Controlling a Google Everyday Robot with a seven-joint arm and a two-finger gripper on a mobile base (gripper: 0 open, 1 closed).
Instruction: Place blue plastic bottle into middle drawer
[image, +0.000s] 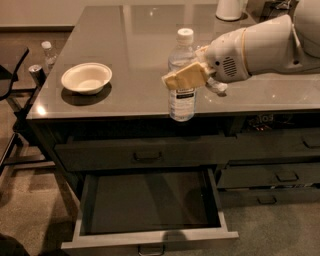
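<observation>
Camera view: the claw (176, 79) sits at centre frame, its tan fingers (186, 75) closed around the middle of the blue plastic bottle (181, 103). The bottle is upright, white cap at 12 o'clock, its base hanging past the front edge of the worktop (145, 35). The middle drawer (150, 200) stands pulled open at 6 o'clock from the bottle — dark inside, nothing in it. A white bowl (86, 77) rests on the worktop at 9 o'clock from the bottle, well apart.
</observation>
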